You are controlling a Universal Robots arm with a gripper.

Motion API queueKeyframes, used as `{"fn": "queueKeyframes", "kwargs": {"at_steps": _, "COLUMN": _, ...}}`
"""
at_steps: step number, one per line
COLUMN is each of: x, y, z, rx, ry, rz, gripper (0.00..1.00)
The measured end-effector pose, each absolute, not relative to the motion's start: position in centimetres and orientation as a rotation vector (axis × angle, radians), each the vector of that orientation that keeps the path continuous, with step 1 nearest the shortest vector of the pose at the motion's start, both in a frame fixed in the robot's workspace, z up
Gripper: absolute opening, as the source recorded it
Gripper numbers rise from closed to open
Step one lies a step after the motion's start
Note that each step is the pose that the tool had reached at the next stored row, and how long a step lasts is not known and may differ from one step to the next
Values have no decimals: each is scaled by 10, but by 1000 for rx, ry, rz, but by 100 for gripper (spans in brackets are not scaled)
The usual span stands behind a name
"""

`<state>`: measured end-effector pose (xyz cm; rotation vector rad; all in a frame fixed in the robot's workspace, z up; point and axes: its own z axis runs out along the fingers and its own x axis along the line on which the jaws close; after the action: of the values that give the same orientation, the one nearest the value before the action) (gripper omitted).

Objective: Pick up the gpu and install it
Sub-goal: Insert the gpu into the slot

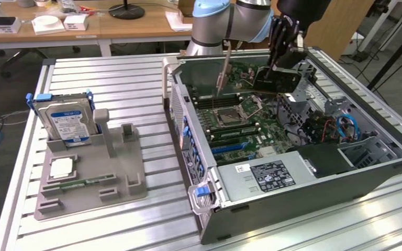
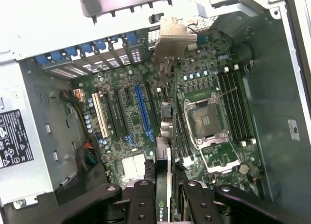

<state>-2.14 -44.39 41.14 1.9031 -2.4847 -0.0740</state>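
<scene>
Tool pinches the gpu between both fingers, above the motherboard in the open case.

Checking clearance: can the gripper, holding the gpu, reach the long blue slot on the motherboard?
Probably yes: the gripper holds the gpu above the open case, and nothing covers the blue slot.

The gpu over the computer case is matt black with a shiny metal bracket. The case is dull grey metal; the table beneath it, ribbed pale metal.
</scene>
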Motion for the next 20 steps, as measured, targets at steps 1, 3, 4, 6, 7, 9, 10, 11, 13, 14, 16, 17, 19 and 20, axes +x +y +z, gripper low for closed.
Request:
{"fn": "queueKeyframes", "kwargs": {"at_steps": 1, "x": -21, "y": -444, "z": 411, "rx": 1914, "ry": -2476, "rz": -74, "gripper": 26}}
{"fn": "queueKeyframes", "kwargs": {"at_steps": 3, "x": -21, "y": -444, "z": 411, "rx": 1935, "ry": -2459, "rz": -74, "gripper": 26}}
{"fn": "queueKeyframes", "kwargs": {"at_steps": 4, "x": -21, "y": -444, "z": 411, "rx": 1945, "ry": -2451, "rz": -74, "gripper": 26}}
{"fn": "queueKeyframes", "kwargs": {"at_steps": 6, "x": -21, "y": -444, "z": 411, "rx": 1968, "ry": -2432, "rz": -73, "gripper": 26}}
{"fn": "queueKeyframes", "kwargs": {"at_steps": 7, "x": -21, "y": -444, "z": 411, "rx": 1979, "ry": -2423, "rz": -73, "gripper": 26}}
{"fn": "queueKeyframes", "kwargs": {"at_steps": 9, "x": -21, "y": -444, "z": 411, "rx": 2000, "ry": -2405, "rz": -73, "gripper": 26}}
{"fn": "queueKeyframes", "kwargs": {"at_steps": 10, "x": -21, "y": -444, "z": 411, "rx": 2011, "ry": -2396, "rz": -73, "gripper": 26}}
{"fn": "queueKeyframes", "kwargs": {"at_steps": 11, "x": -21, "y": -444, "z": 411, "rx": 2021, "ry": -2386, "rz": -73, "gripper": 26}}
{"fn": "queueKeyframes", "kwargs": {"at_steps": 13, "x": -21, "y": -444, "z": 411, "rx": 2045, "ry": -2366, "rz": -73, "gripper": 26}}
{"fn": "queueKeyframes", "kwargs": {"at_steps": 14, "x": -21, "y": -444, "z": 411, "rx": 2056, "ry": -2356, "rz": -73, "gripper": 26}}
{"fn": "queueKeyframes", "kwargs": {"at_steps": 16, "x": -21, "y": -444, "z": 411, "rx": 2078, "ry": -2336, "rz": -73, "gripper": 26}}
{"fn": "queueKeyframes", "kwargs": {"at_steps": 17, "x": -21, "y": -444, "z": 411, "rx": 2089, "ry": -2326, "rz": -73, "gripper": 26}}
{"fn": "queueKeyframes", "kwargs": {"at_steps": 19, "x": -21, "y": -444, "z": 411, "rx": 2110, "ry": -2307, "rz": -73, "gripper": 26}}
{"fn": "queueKeyframes", "kwargs": {"at_steps": 20, "x": -21, "y": -444, "z": 411, "rx": 2120, "ry": -2297, "rz": -73, "gripper": 26}}
